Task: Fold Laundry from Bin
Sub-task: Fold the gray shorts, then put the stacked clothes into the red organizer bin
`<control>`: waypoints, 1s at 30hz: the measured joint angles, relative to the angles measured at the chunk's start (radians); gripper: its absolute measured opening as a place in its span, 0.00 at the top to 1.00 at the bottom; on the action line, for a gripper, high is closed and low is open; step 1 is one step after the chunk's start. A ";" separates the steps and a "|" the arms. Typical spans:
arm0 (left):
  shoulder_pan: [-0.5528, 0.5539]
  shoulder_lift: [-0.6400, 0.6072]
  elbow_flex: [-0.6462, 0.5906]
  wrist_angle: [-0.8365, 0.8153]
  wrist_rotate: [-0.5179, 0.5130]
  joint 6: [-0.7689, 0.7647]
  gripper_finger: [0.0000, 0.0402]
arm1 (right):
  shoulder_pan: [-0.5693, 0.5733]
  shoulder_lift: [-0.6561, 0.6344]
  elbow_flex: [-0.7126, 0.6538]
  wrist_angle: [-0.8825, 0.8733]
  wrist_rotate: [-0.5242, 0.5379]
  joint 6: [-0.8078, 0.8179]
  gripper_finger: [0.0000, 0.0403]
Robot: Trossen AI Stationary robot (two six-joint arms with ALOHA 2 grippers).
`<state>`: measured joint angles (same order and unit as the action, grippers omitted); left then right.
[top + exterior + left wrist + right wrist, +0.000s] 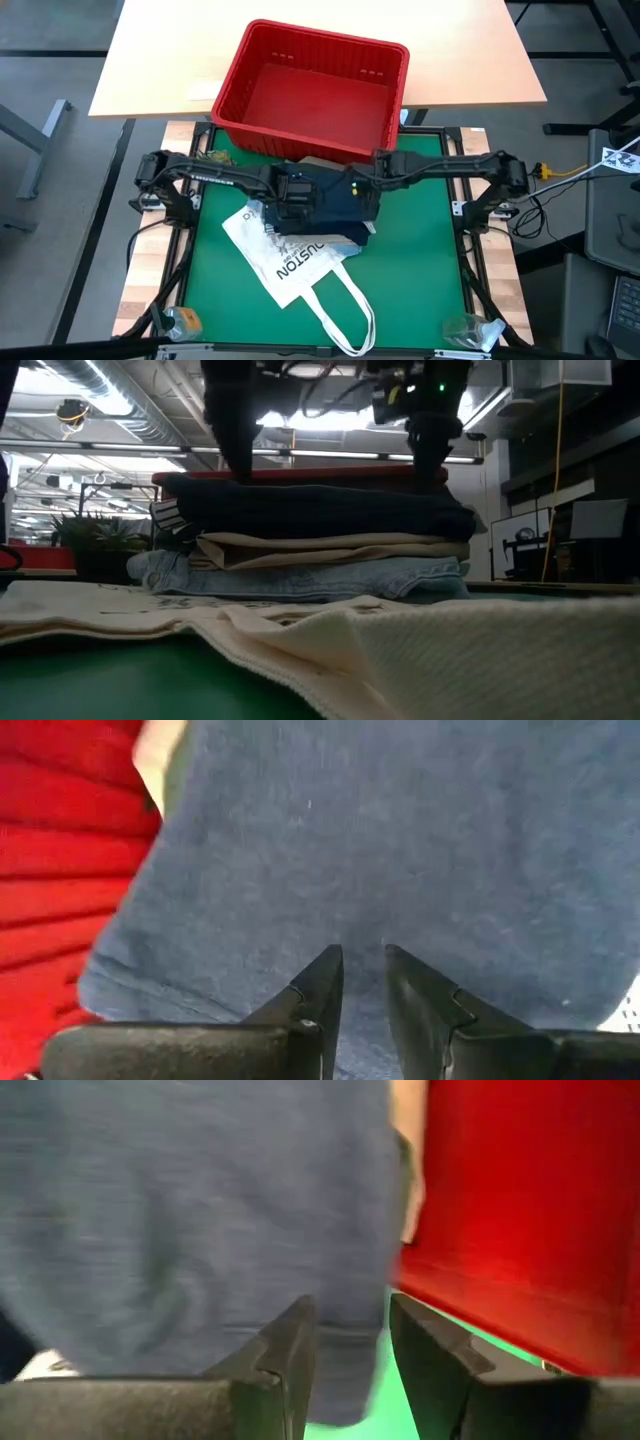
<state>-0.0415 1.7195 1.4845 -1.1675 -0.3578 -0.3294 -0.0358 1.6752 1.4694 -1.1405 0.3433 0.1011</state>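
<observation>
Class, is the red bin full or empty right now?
Empty. The high view looks straight down into the bin and shows only its bare red floor; the folded laundry is stacked outside it on the table.

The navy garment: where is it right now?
The navy garment tops the folded stack at the table's middle, over beige cloth and jeans, just in front of the red bin, partly on the white tote bag.
</observation>
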 joint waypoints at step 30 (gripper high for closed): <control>-0.020 -0.146 0.098 -0.128 0.001 0.036 0.82 | -0.069 -0.001 0.161 -0.153 -0.152 -0.001 0.67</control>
<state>-0.0619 1.5737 1.5827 -1.2959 -0.3572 -0.2938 -0.1043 1.6745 1.6305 -1.2935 0.1910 0.0998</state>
